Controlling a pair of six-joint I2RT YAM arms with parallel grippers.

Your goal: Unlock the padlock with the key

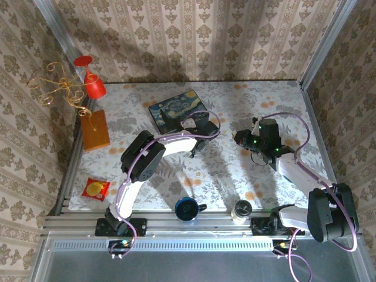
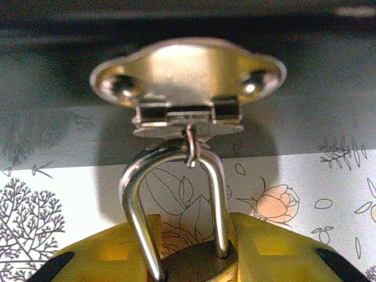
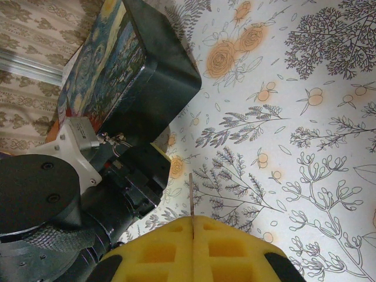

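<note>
Your left claw (image 1: 202, 128) is up against the near edge of the painted tin (image 1: 176, 110), which lies flat towards the back of the flower-patterned tabletop (image 1: 235, 176). In the left wrist view the tin's brassy clasp (image 2: 188, 79) sits straight ahead, and the padlock (image 2: 197, 265) hangs from the small ring under it by its silvery shackle (image 2: 132, 200). The padlock's brassy body sits low in that view, tucked between your left claw's yellow pads (image 2: 111, 252), one on each side and very close to it (the contact line falls at the bottom edge, so you cannot tell whether the pads really pinch the body or just flank it). Your right claw (image 3: 192, 229) is off to the right of the tin, well apart from the padlock, over bare tabletop. Its yellow pads are pressed together on the key (image 3: 191, 197), whose thin metal blade sticks out from the seam between them and points roughly towards the tin's dark side wall. From that wrist you can also see the left arm's black body just beside the tin. At the tabletop's near edge stand a blue mug (image 1: 188, 208) and a small jar (image 1: 241, 211), both well apart from the tin.
</note>
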